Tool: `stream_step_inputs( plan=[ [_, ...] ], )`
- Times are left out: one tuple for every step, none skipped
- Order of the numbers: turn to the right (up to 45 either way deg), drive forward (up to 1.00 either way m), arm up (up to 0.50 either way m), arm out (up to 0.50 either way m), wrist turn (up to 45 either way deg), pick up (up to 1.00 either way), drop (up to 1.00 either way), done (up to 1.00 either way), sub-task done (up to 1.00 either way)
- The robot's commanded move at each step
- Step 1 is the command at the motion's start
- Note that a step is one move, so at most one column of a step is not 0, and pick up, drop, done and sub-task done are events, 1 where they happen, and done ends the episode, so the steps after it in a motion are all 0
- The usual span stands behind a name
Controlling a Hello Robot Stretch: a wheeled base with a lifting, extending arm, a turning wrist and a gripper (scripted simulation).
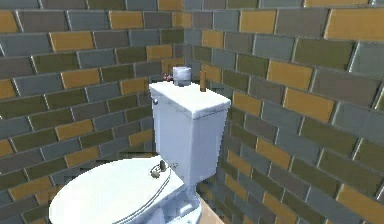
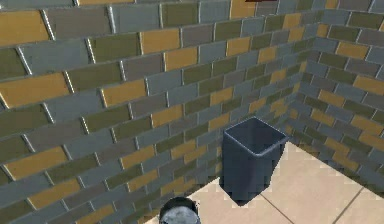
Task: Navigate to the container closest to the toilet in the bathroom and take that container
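Toilet bowl [image 1: 100, 190], 7 o'clock. Small grey container [image 1: 183, 73] on tank [image 1: 195, 125], 12 o'clock: likely light, rigid, slippery; grasp round sides. Pincer state: cannot tell.

A bathroom: a white toilet [image 1: 185, 140] stands at 7 o'clock in the forward view, tiled walls [image 1: 300, 90] surround it, and a dark bin [image 2: 252, 158] sits at 4 o'clock in the arm side view.

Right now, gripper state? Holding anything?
Gripper: cannot be told.
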Motion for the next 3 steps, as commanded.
stream_step_inputs(
  plan=[
    [0.0, 0.00, 0.00, 0.00, 30.0, 0.00, 0.00, 0.00, 0.00],
    [0.0, 0.00, -0.30, 0.00, 0.0, 0.00, 0.00, 0.00, 0.00],
    [0.0, 0.00, 0.00, 0.00, 0.0, 1.00, 0.00, 0.00, 0.00]
  ],
)
